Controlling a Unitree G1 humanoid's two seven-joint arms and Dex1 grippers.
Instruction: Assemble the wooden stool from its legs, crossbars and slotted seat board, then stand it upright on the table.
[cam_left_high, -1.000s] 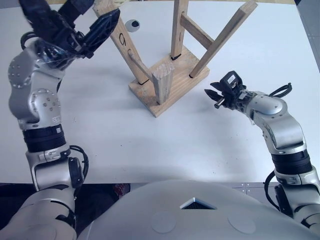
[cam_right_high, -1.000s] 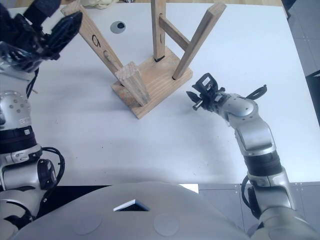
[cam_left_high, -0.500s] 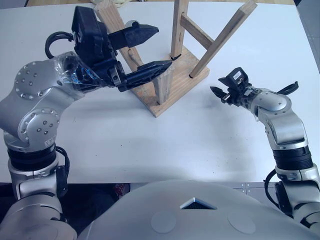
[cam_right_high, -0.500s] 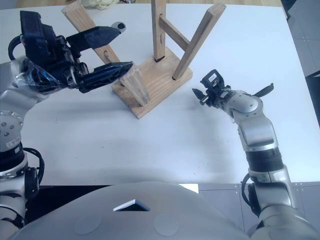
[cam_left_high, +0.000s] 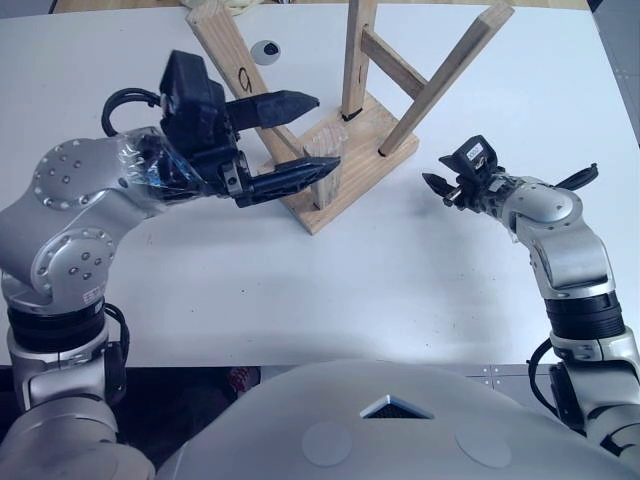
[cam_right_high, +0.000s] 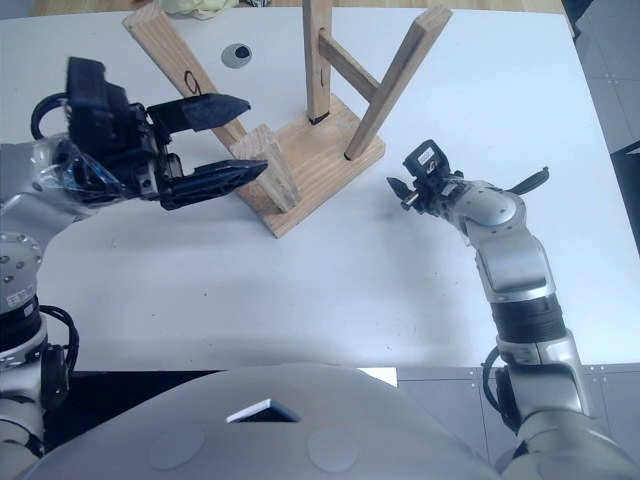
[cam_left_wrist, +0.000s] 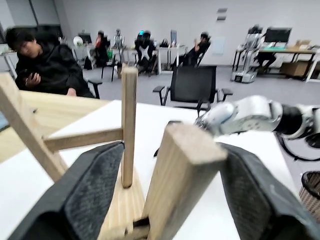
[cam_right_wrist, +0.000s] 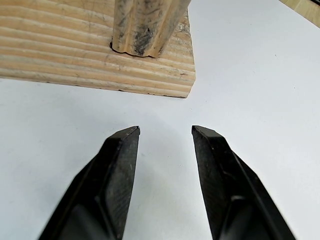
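Note:
The wooden stool stands upside down on the white table, its slotted seat board (cam_left_high: 372, 140) flat and its legs pointing up. My left gripper (cam_left_high: 328, 131) is open, with its black fingers on either side of the nearest leg (cam_left_high: 324, 160). In the left wrist view that leg (cam_left_wrist: 182, 185) rises between the two pads (cam_left_wrist: 95, 195). A crossbar (cam_left_high: 393, 62) joins the middle leg (cam_left_high: 358, 55) and the leaning right leg (cam_left_high: 450, 75). My right gripper (cam_left_high: 445, 188) is open just above the table, a little right of the board's corner (cam_right_wrist: 170, 75), holding nothing.
A fourth leg (cam_left_high: 232, 62) leans away to the far left of the board. Beyond it on the table lies a small dark round disc (cam_left_high: 267, 47). A pale cloth (cam_right_high: 205, 8) rests at the far edge. Bare tabletop (cam_left_high: 330, 290) spreads in front of the stool.
My left arm swung down from the far left to the stool, and its open fingers now straddle the nearest leg. The right gripper drew slightly away from the board, then held still.

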